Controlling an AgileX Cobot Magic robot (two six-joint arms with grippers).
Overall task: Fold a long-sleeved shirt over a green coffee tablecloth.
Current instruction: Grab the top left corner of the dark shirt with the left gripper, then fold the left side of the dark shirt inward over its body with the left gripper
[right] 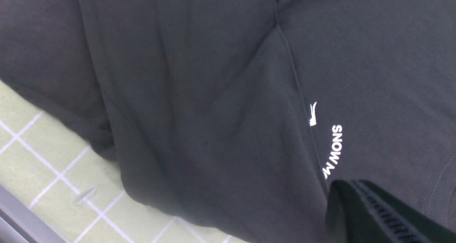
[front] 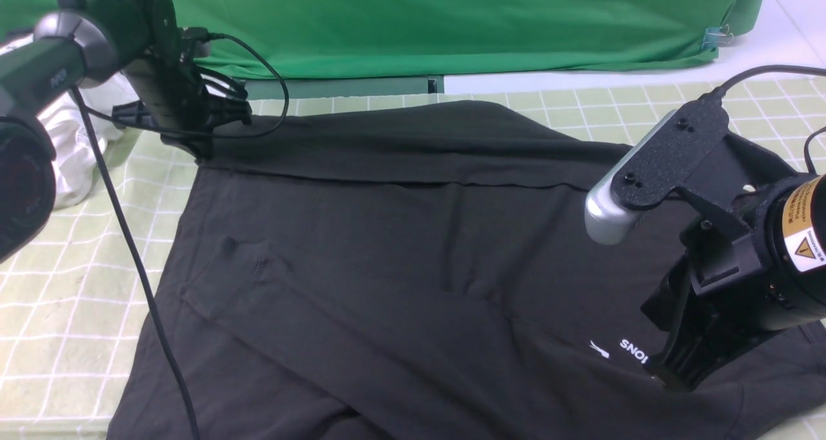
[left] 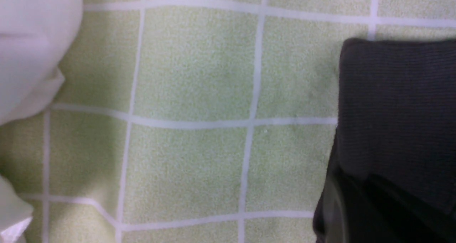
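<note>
The black long-sleeved shirt (front: 387, 246) lies spread on the green coffee tablecloth (front: 58, 298), one sleeve folded across its body. Part of its white "SNOW" print (front: 632, 351) shows near my right gripper (front: 671, 379). That gripper is shut, fingers together, with its tips held up over the shirt (right: 213, 93) near the print (right: 335, 146). My left gripper (front: 201, 151) is at the shirt's far left corner. In the left wrist view the ribbed black hem (left: 395, 111) runs into its dark closed jaws, with the tablecloth (left: 192, 75) beside it.
A white garment (front: 77, 150) is bunched at the far left, close to the left arm, and also shows as the white garment (left: 32, 40) in the left wrist view. A plain deep-green backdrop (front: 419, 20) hangs behind. The near table edge (right: 21, 218) shows in the right wrist view.
</note>
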